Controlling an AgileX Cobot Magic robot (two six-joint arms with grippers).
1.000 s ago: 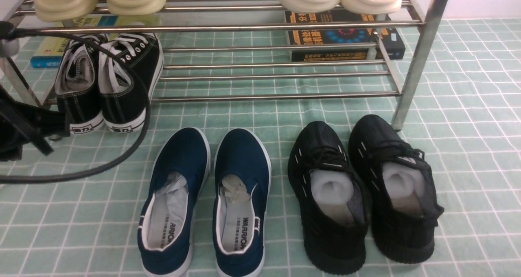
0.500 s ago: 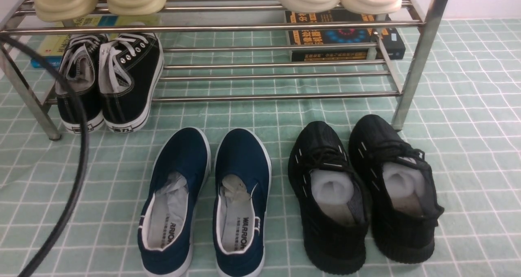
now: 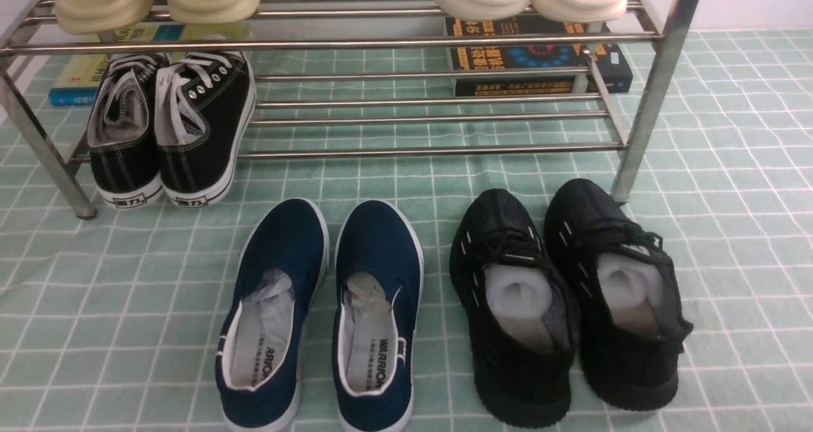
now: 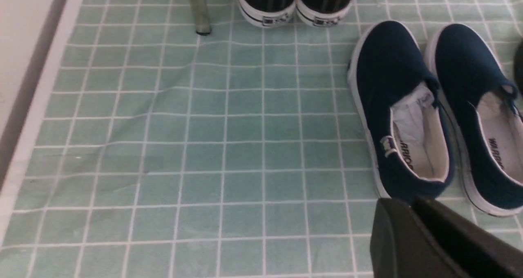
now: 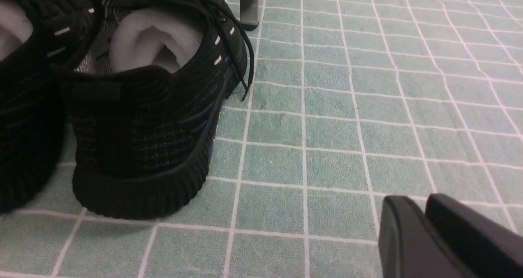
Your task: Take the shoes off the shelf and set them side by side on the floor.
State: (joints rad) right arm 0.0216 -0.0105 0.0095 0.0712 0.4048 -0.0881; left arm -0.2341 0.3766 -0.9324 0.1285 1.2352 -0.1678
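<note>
**Navy slip-ons down on the floor, both end effectors clear**

Already the shoes sit side by side on the floor, toes toward the shelf, just in front of the middle of its front edge. From my seat the placing looks done, or very nearly.

If I had to lift them again, I judge them light and soft: canvas uppers that would fold under a squeeze, with only paper stuffing in the toes. The white rubber sole is the stiff part, and likely grippy on this cloth floor, so dragging would bunch the fabric. I would pinch the heel collar wall, one finger inside against the white lining, one outside.

The left end effector hangs just behind the heel of the left slip-on, touching nothing; the right end effector sits low beside the black knit sneakers, also holding nothing. Only a dark corner of each shows; the left is pressed together, but I cannot tell whether the right is spread or pressed together.

Black lace-ups remain at the lower tier's left end.
</note>
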